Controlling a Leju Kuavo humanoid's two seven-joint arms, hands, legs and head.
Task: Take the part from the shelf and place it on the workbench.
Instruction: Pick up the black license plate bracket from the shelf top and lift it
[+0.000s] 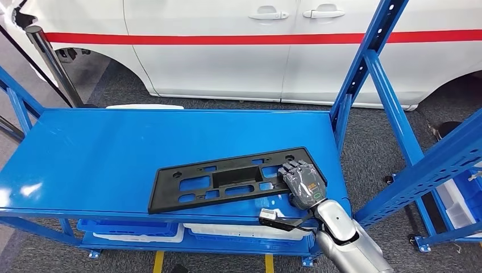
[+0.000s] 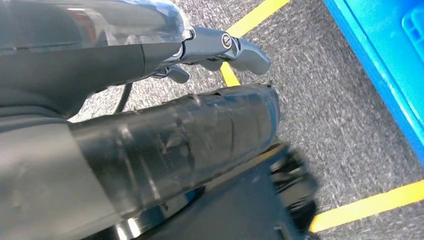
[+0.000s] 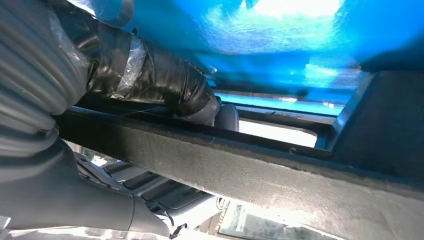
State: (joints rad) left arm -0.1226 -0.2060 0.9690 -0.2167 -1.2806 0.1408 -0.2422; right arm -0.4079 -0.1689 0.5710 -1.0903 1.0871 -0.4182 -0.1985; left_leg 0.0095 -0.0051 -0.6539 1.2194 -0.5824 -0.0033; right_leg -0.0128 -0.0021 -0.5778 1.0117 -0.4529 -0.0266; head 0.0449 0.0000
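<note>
From my station I see the right robot hand (image 1: 304,183) closed on the near right end of the part (image 1: 227,179), a long flat black plastic panel with rectangular cut-outs; in the right wrist view its taped dark thumb is under the part's (image 3: 260,170) edge, with the grey fingers on top of it, so it grips the panel. The panel lies flat on the blue shelf (image 1: 102,153), stretching away from the hand to its left, with its long side slightly skewed to the shelf's front edge. The left robot hand (image 2: 200,115) hangs low over grey carpet (image 2: 325,100) crossed by yellow floor lines (image 2: 370,205); it holds nothing, and its thick dark thumb and the grey fingers (image 2: 235,50) lie apart. Just below the right hand, under the shelf top, white trays (image 1: 239,230) sit on a lower blue level. To the hand's right, perforated blue uprights (image 1: 369,57) rise from the rack. Beyond the shelf, past a strip of carpet, stands a white car (image 1: 256,51) with a red stripe along its doors.
</note>
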